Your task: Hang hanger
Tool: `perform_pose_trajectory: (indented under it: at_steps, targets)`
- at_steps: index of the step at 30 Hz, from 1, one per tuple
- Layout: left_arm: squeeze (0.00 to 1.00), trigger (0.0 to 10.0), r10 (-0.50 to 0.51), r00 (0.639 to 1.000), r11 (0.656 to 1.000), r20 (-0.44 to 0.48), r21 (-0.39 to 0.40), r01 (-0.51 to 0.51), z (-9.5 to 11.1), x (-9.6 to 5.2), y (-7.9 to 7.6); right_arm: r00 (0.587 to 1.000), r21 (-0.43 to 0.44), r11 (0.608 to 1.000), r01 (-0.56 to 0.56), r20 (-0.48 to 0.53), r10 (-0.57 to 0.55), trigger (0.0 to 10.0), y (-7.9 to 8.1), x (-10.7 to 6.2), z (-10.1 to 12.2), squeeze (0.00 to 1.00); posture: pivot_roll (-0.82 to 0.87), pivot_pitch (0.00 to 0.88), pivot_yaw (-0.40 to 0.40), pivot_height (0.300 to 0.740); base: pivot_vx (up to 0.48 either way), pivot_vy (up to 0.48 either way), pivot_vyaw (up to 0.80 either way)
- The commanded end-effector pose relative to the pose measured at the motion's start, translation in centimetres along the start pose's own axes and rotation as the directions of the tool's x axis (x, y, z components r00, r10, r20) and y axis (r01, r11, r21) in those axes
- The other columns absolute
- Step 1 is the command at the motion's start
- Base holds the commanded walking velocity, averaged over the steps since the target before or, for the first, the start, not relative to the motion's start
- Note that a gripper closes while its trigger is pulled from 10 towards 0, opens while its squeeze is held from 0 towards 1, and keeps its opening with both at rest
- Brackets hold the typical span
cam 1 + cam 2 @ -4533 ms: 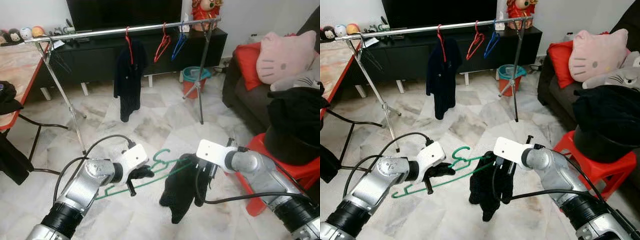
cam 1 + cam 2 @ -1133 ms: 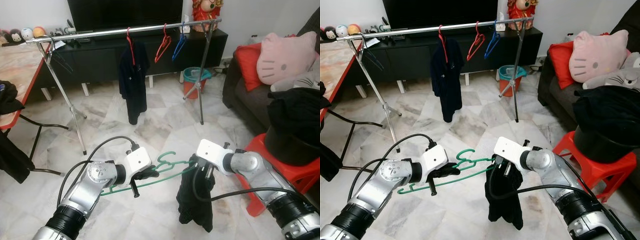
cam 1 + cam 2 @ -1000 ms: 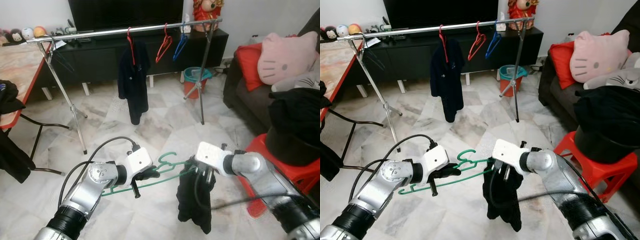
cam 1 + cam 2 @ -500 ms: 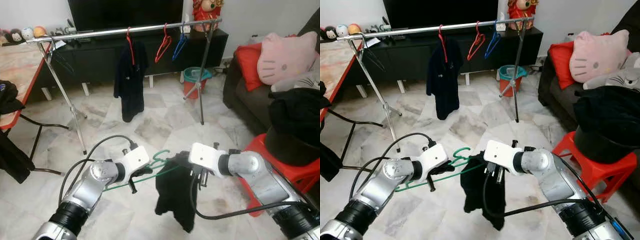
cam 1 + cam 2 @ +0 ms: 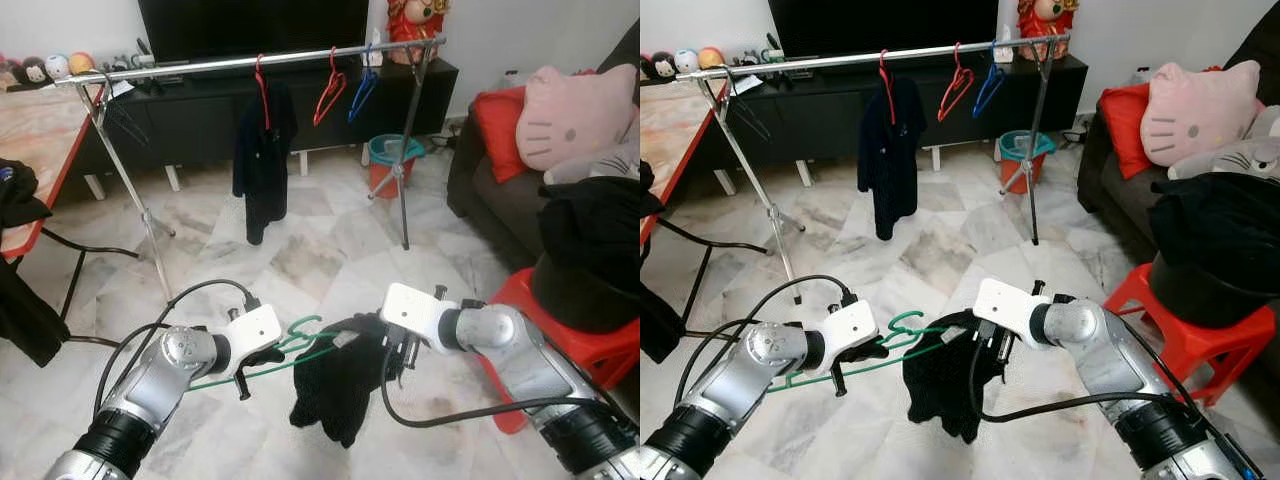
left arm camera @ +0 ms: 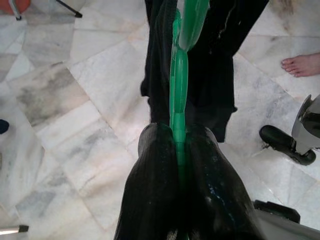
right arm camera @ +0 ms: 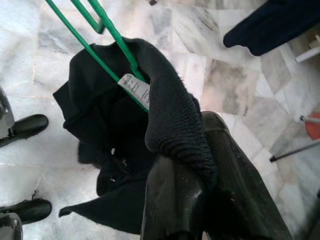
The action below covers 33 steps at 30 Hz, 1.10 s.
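From my head cameras I see my left gripper low in front of me, pinched on the green hanger near its middle, so that the hanger's long axis runs across my body from my left toward my right, hook pointing up and away. My right gripper sits at the hanger's right end, fingers buried in the black garment, which hangs bunched over the right shoulder of the hanger. The clothes rail stands well ahead across the marble floor, already carrying a dark shirt on a red hanger and a few bare hangers; both my arms are well apart from it, the left slightly nearer its free stretch. Looking along my left wrist, my two black fingers are clamped narrow on the green bar, which runs straight away from them into the dark cloth. Looking along my right wrist, a knitted fold of the garment drapes over my fingers and the hanger arm passes through its neck beside a white label; I appear to be gripping the fabric, though the cloth hides the fingertips, so I can't be sure how tightly. The garment looks only half seated, so I judge dressing the hanger comes before carrying it up to the rail.
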<state>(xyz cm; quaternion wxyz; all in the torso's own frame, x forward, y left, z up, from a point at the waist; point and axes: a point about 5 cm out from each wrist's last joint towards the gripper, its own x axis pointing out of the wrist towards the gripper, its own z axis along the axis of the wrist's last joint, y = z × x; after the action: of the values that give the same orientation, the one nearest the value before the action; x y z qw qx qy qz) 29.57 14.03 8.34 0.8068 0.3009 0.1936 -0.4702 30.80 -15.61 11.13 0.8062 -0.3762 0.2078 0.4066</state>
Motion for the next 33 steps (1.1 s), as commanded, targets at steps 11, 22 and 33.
perform_pose_trajectory:
  at_steps: [11,22,33]
  targets:
    - [0.00,10.0,0.036,0.999,0.999,0.026,-0.005,-0.036,0.8,-0.4,0.6,1.000,-0.013,1.000,-0.003,0.011,0.003,10.0,0.1,0.6,0.3,0.00,0.10,0.000,-0.004,0.740,0.000,0.000,0.00]
    - [0.00,10.0,0.134,0.990,0.991,0.042,-0.014,-0.133,1.5,-0.2,1.9,1.000,-0.018,1.000,0.001,-0.030,-0.002,10.0,0.3,1.0,-0.4,0.00,0.10,0.000,-0.004,0.740,0.000,0.000,0.00]
    - [0.00,10.0,0.137,0.988,0.990,0.075,-0.026,-0.136,2.1,0.1,1.7,0.999,-0.020,0.999,-0.033,0.012,0.033,10.0,0.8,1.1,0.5,0.00,0.09,0.000,-0.003,0.740,0.000,0.000,0.00]
